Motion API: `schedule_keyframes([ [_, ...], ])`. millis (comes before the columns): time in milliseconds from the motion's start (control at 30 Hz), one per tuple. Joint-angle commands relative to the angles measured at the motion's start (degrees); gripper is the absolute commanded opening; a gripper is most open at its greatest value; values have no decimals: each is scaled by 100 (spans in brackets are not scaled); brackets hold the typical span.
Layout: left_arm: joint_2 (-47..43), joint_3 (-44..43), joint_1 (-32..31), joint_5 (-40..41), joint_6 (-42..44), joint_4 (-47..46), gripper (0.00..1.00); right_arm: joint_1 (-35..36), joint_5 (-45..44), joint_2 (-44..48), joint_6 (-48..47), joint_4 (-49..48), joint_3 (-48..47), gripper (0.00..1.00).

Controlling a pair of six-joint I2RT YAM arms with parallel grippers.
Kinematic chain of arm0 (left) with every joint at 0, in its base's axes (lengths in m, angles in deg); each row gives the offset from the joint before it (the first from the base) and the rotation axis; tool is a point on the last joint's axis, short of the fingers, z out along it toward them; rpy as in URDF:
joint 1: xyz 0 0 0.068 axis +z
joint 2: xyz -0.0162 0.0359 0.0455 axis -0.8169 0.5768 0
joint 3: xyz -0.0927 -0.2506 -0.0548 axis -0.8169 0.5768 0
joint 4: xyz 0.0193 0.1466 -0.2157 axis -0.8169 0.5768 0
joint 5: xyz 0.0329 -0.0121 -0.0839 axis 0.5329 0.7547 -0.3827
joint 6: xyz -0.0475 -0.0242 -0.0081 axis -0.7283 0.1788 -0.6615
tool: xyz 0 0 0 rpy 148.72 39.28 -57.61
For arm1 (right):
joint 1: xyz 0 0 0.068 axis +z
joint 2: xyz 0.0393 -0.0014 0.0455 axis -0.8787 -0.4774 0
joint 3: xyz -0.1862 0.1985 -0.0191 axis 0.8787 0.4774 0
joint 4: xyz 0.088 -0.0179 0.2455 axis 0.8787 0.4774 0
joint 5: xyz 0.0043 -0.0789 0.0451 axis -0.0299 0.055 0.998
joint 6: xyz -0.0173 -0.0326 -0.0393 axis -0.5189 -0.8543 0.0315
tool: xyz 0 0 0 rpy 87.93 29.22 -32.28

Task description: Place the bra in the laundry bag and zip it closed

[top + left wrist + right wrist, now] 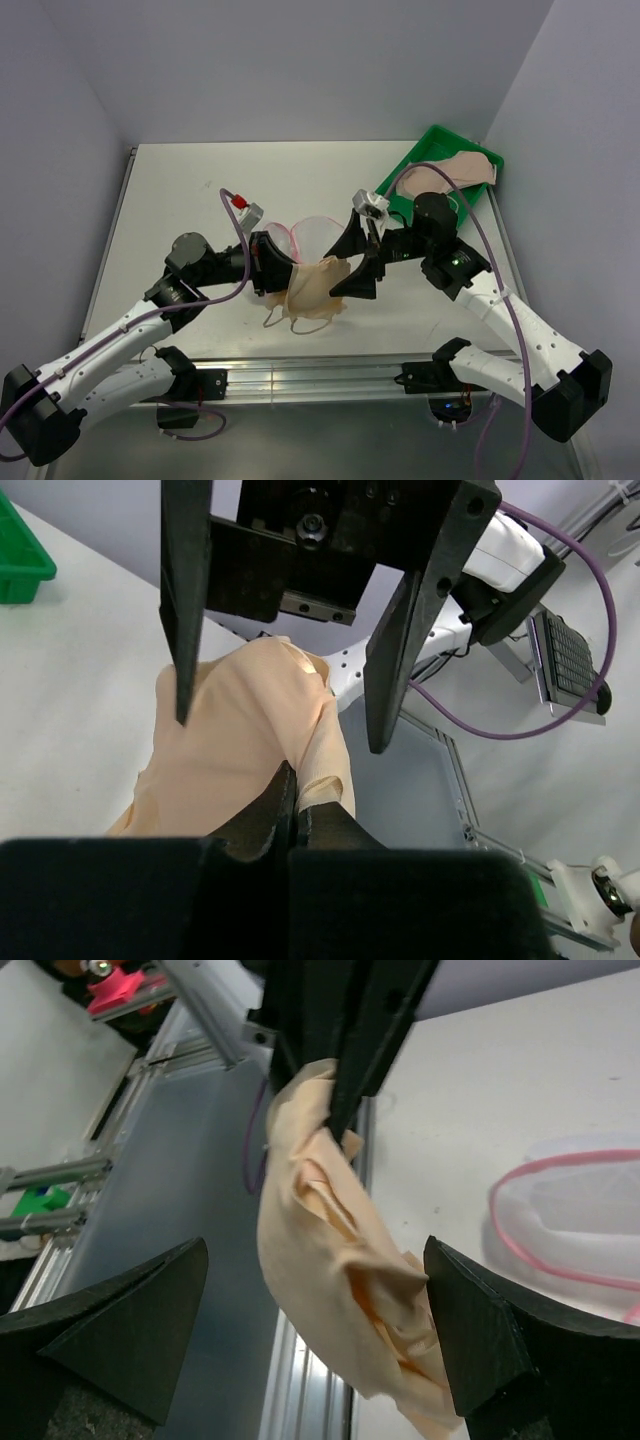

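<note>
You see a white table [200, 200] at the centre of the overhead view. Plain pale grey walls enclose it: back wall [300, 70] at 12 o'clock, left wall [50, 200] at 9, right wall [585, 150] at 3. An aluminium rail [310, 375] borders the 6 o'clock edge. Lighting is even.

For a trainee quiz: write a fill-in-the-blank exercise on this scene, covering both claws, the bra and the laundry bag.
1. The left claw is ____ on the bra.
2. The right claw stands ____, with the bra hanging between its fingers.
3. The laundry bag has ____ trim along its rim.
4. The tray at the table's far right corner is ____.
Missing words: shut; open; pink; green.
</note>
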Motion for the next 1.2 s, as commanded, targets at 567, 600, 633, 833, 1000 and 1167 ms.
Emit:
schedule_keyframes([
  [567, -235, -1439, 12, 2147, 1035, 2466, 87, 349, -465, 261, 1036, -1711, 855, 2],
  [600, -271, -1562, 12, 3143, 1131, 2751, 89, 349, -589, 270, 1036, -1659, 855, 1],
  [633, -288, -1781, 56, 3675, 1132, 3023, 89, 349, -747, 288, 1071, -1615, 864, 0],
  [833, -692, -1644, 521, 5857, 711, 3984, 84, 341, -1854, 480, 1676, -2070, 961, 0],
  [1000, -650, -836, 803, 5949, 447, 4037, 63, 341, -3171, 420, 2124, -2053, 777, 0],
  [1167, 149, -237, 891, 5624, 367, 3309, 66, 349, -4175, 112, 2898, -2492, 697, 0],
])
